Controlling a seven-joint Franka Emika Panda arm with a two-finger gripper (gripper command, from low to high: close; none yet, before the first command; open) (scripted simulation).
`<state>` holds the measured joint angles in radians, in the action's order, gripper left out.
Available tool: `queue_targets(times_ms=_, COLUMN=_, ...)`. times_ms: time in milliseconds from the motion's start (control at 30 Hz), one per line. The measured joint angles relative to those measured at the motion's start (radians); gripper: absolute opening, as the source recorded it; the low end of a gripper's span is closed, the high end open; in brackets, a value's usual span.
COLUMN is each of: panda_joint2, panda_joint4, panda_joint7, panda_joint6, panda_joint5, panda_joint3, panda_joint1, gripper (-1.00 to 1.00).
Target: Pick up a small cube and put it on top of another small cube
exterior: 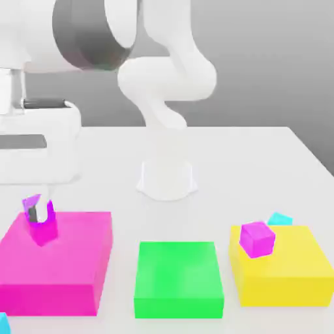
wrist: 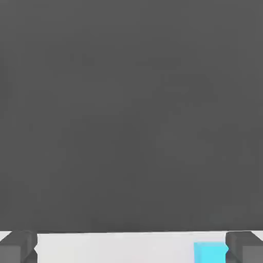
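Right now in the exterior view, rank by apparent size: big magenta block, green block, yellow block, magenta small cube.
1. Big magenta block, largest.
2. Green block and yellow block: look alike, no ranking between them.
3. Magenta small cube on the yellow block, clearly smallest.

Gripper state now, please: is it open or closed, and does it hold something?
Gripper: open, fingers wide apart, holding nothing.
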<state>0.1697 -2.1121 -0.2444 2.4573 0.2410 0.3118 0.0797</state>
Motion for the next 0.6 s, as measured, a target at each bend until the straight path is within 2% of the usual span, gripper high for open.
queue_targets(times_ms=300, panda_joint2=0.317, panda_joint4=0.061, panda_joint7=0.155, panda_joint6=0.060, panda_joint5=0.034, panda_joint3=0.008, panda_joint1=0.119, gripper=0.00)
queue_targets(times_ms=433, panda_joint2=0.461, panda_joint4=0.096, panda_joint7=0.200, panda_joint6=0.151, panda_joint5=0.079, panda_joint3=-0.037, panda_joint1=0.167, gripper=0.00)
queue_targets(times_ms=467, panda_joint2=0.483, panda_joint4=0.102, panda_joint7=0.206, panda_joint6=0.166, panda_joint5=0.087, panda_joint3=-0.046, panda_joint1=0.174, gripper=-1.00)
queue_targets(times_ms=600, panda_joint2=0.483, panda_joint4=0.102, panda_joint7=0.207, panda_joint6=0.165, panda_joint5=0.088, panda_joint3=-0.046, panda_joint1=0.174, gripper=-1.00)
